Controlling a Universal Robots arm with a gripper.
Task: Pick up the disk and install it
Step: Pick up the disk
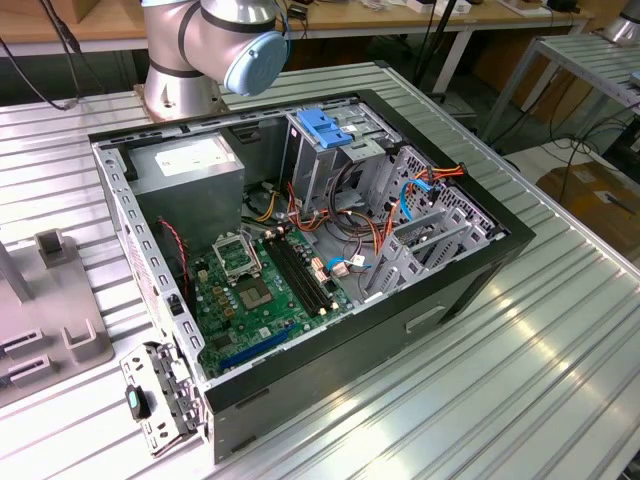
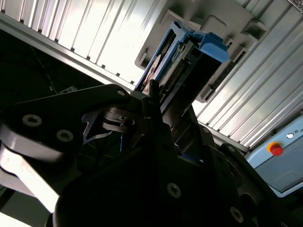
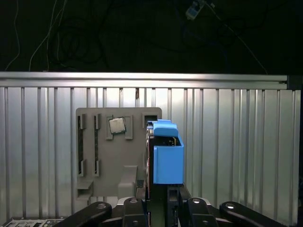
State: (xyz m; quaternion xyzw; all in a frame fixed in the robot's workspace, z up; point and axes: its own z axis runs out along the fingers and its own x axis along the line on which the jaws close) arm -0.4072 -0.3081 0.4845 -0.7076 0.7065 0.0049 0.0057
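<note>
Blue-framed disk point(image 3: 167, 158) stands on its edge between the tool's point(image 3: 163, 193) fingers. We see them pressed on its two sides, pinching it. It is at the grey holder's point(image 3: 118, 158) edge, over the ribbed metal table point(image 3: 236, 142).

An open computer case point(image 1: 400, 330) lies on the ribbed metal bench point(image 1: 530, 380). Inside it are a green motherboard point(image 1: 262, 300), a grey power supply point(image 1: 190, 175) and a blue bracket point(image 1: 325, 128) on top of the drive cage (orange cables point(image 1: 440, 175) run just beside the cage). A grey fixture point(image 3: 118, 161) in the first wrist view carries a square chip point(image 3: 117, 125). The second wrist view shows a red button point(image 2: 275, 150).
</note>
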